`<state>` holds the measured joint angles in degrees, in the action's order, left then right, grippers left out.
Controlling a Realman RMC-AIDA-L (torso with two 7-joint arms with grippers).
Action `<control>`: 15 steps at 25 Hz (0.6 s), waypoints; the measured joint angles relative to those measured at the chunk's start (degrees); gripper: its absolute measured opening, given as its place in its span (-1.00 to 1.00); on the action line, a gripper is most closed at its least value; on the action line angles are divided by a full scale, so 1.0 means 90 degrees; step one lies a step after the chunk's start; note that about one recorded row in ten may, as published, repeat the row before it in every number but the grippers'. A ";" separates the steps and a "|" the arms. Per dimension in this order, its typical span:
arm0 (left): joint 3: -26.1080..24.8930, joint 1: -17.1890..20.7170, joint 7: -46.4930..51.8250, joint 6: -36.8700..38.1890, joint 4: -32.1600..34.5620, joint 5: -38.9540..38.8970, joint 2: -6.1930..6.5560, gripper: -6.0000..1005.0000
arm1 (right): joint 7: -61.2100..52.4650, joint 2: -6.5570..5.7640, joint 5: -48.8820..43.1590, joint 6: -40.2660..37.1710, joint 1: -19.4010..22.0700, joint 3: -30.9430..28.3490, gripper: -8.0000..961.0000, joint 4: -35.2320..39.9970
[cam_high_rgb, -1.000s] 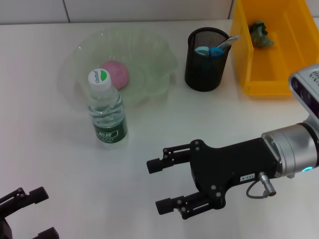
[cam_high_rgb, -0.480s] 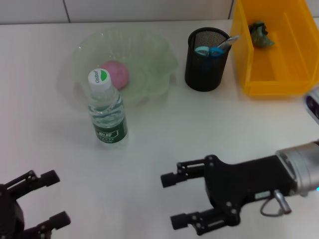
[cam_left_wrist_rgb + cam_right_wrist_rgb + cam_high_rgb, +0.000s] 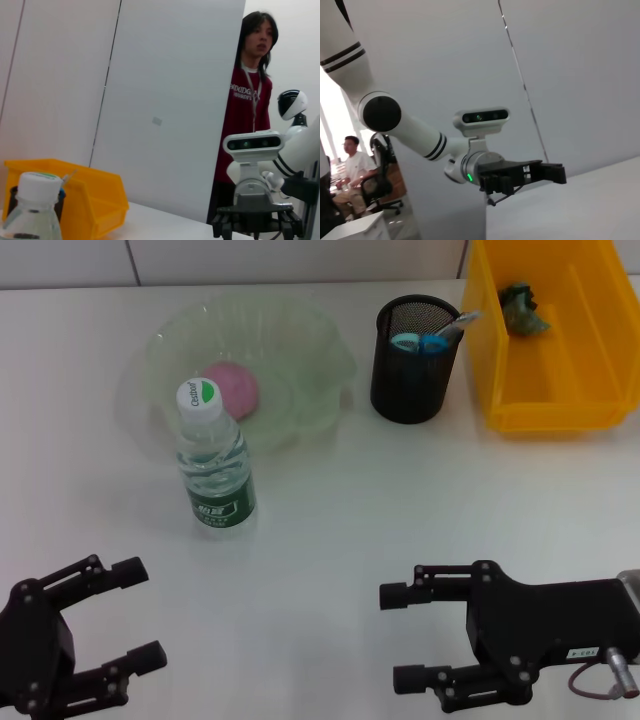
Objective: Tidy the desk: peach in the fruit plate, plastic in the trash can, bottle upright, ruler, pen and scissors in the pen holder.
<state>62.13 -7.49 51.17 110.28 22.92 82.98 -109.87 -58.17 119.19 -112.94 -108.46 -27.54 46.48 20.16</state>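
Both low at the desk [image 3: 330,510] near edge: left gripper [image 3: 140,612] at 7 o'clock, right gripper [image 3: 402,637] at 5, spread wide, holding nothing. Bottle [image 3: 213,462] upright at 10, just off fruit plate [image 3: 320,350] rim; bare middle.

a person in a maroon shirt [image 3: 250,100] stands beside a white wall panel [image 3: 165,100].

On the desk [image 3: 330,510], the fruit plate [image 3: 300,350] sits at the far left with the peach [image 3: 232,388] in it, and the bottle [image 3: 213,462] stands upright just in front of the plate. To the plate's right stands the pen holder [image 3: 412,375] with the scissors [image 3: 418,343] and pen [image 3: 455,324] in it. Right of that is the trash can [image 3: 545,390], the plastic [image 3: 521,306] lying at its far end.
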 joint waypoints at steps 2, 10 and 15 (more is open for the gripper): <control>-0.0080 0.0019 -0.0002 -0.0018 0.0002 0.0011 0.0000 0.59 | 0.0142 -0.0002 0.0001 -0.0001 0.0029 -0.0106 0.53 -0.0020; -0.0162 0.0064 -0.0074 -0.0031 0.0002 0.0019 0.0024 0.59 | 0.0310 -0.0001 0.0000 -0.0015 0.0080 -0.0261 0.53 -0.0043; -0.0203 0.0085 -0.0080 -0.0040 0.0002 0.0033 0.0031 0.59 | 0.0375 -0.0002 0.0001 -0.0015 0.0160 -0.0363 0.53 -0.0034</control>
<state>60.30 -6.73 50.45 109.92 22.94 83.28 -109.59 -54.80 119.17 -112.93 -108.60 -26.10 43.22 19.85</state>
